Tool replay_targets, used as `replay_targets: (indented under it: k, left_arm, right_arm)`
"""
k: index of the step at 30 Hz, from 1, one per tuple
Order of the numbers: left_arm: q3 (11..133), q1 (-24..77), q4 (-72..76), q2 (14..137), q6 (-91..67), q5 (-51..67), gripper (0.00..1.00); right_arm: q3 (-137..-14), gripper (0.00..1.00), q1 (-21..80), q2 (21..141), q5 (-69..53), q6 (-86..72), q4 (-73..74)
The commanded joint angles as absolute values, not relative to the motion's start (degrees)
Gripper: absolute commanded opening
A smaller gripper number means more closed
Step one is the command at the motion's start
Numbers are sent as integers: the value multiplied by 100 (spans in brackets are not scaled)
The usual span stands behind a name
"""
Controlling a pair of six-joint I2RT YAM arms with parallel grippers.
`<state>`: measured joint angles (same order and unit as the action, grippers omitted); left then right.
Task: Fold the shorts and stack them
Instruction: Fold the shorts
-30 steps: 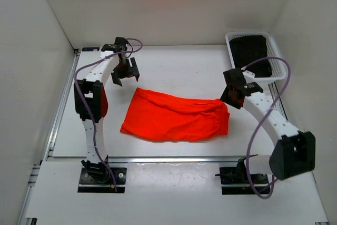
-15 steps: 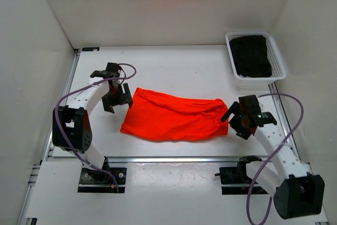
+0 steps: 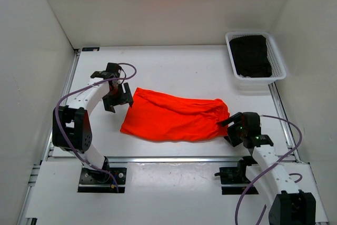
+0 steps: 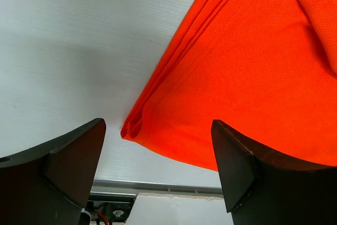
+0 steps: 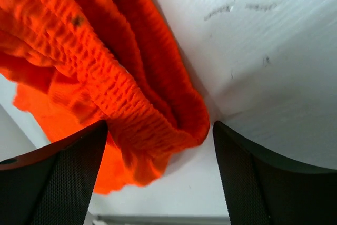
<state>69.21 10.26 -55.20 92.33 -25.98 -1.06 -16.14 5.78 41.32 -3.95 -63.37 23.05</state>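
On a white desk (image 3: 184, 67) walled in white, the shorts (image 3: 174, 117) lie folded at centre; the left gripper (image 3: 117, 100) and right gripper (image 3: 230, 128) flank their ends, fingers (image 4: 68, 167) spread and empty. Both should pinch every layer squarely before lifting.

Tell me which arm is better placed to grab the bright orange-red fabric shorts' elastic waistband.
Right, likely. The right gripper, open, straddles the waistband; the left gripper is open at the opposite hem of the shorts.
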Motion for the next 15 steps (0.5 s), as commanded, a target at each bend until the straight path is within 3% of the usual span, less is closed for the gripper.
replay_targets:
  k: [1, 6, 7, 11, 15]
  left_arm:
    - [6996, 1089, -5423, 8930, -2628, -79, 93]
    - [6943, 1090, -5371, 9035, -2575, -27, 93]
    - [6943, 1090, -5370, 9105, -2575, -26, 93]
    - [6838, 1029, -5309, 9105, -2637, 97, 93]
    - [6733, 923, -5309, 9105, -2637, 97, 93]
  right_arm:
    - [-1266, 82, 571, 3824, 61, -6758, 1504]
    - [-976, 60, 571, 3893, 264, -6935, 941]
    - [-976, 45, 571, 4102, 264, -6935, 940]
    - [-1353, 3, 571, 4420, 448, -6682, 1027]
    - [-2046, 0, 571, 4368, 922, -6031, 1651]
